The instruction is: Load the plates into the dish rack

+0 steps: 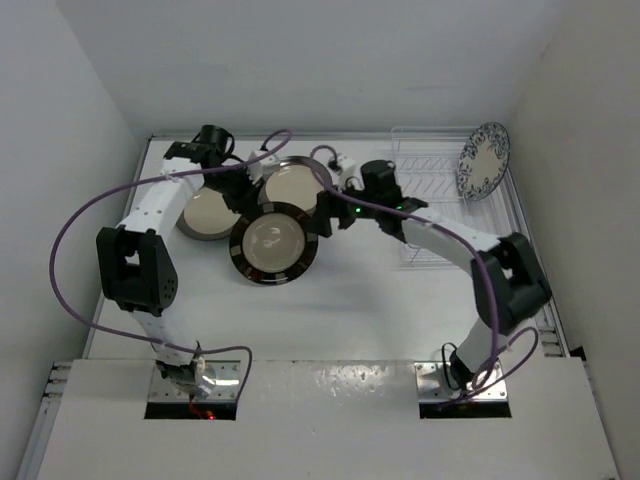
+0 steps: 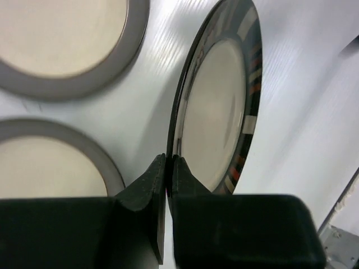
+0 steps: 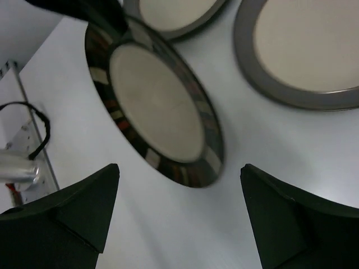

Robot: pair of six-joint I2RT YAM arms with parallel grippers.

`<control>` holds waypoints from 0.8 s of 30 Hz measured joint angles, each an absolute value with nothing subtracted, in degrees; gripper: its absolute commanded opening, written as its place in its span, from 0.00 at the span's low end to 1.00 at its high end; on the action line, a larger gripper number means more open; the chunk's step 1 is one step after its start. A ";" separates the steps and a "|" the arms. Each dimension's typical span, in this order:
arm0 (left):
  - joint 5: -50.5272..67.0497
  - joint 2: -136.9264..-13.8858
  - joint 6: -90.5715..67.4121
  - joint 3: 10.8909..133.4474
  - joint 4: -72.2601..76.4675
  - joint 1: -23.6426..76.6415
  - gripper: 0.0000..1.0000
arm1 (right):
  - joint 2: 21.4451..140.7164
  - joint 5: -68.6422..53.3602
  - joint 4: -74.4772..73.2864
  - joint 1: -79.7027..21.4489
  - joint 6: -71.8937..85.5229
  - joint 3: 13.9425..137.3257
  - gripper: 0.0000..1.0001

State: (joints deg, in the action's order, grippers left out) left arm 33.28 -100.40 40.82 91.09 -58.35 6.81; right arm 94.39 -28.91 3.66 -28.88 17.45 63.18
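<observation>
One banded plate point(image 2: 219, 112) between left jaws

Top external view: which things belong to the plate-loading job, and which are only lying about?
Job: banded plate, held in left gripper; left grey-rimmed plate; right grey-rimmed plate; blue floral plate, in dish rack.
Lying about: purple cables.

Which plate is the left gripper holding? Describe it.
Left of the dish rack, two grey-rimmed plates lie on the table. Just nearer, a third plate is pinched at its rim by the left gripper. Only its rim is dark and banded, not plain grey.
</observation>
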 measured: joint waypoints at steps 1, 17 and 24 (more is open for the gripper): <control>33.32 -100.40 40.49 91.64 -57.76 8.03 0.00 | 97.45 -29.67 5.15 -30.41 18.57 63.33 0.89; 34.11 -100.86 39.18 93.91 -55.86 10.59 0.00 | 101.54 -30.06 11.99 -29.58 22.87 61.28 0.85; 34.96 -102.19 41.50 99.29 -60.88 10.96 0.00 | 91.53 -27.11 15.77 -25.19 21.23 58.52 0.86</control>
